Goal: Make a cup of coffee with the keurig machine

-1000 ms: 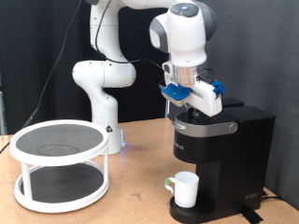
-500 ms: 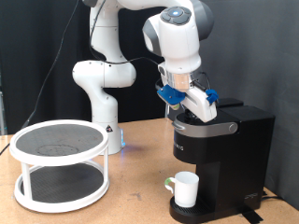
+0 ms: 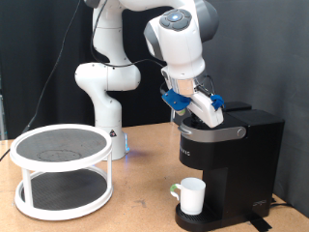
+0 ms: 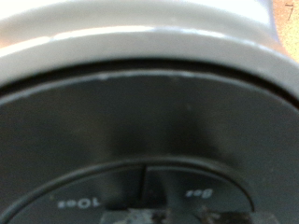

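Observation:
The black keurig machine [image 3: 228,164] stands at the exterior view's right with its lid down. The white cup [image 3: 191,196] sits on its round drip base under the spout, handle to the exterior view's left. My gripper [image 3: 199,116] presses down on the front of the machine's top lid; its fingertips are against the lid. The wrist view is filled by the machine's dark rounded top [image 4: 149,121] at very close range, with button labels near the edge. Fingertips show at its bottom edge.
A white two-tier round rack [image 3: 63,169] stands on the wooden table [image 3: 145,208] at the exterior view's left. My arm's white base [image 3: 101,92] rises behind it. A black curtain covers the back.
My hand has tilted slightly over the machine's lid. The cup and machine have not moved.

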